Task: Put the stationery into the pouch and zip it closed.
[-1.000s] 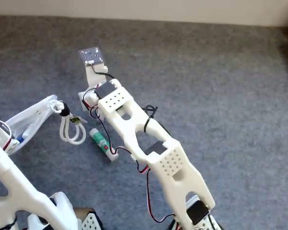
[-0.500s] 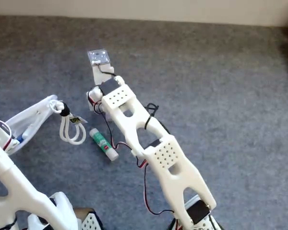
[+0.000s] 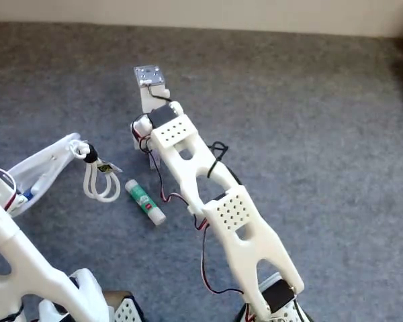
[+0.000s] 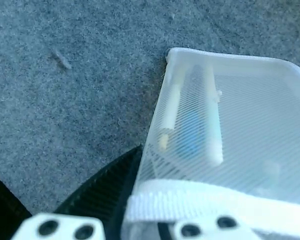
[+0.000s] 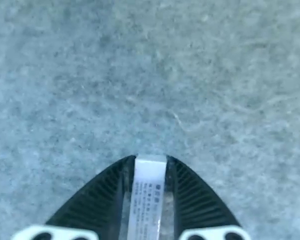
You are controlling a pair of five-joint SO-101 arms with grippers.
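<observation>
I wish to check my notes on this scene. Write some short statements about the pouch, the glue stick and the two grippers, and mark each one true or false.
1. The glue stick lies on the grey surface, outside the pouch. True.
2. The pouch is empty. False: pen-like sticks show through its mesh.
3. The right gripper is shut on a white labelled item. True.
4. The left gripper holds the glue stick. False: it grips the edge of the pouch, and the glue stick lies free on the surface.
</observation>
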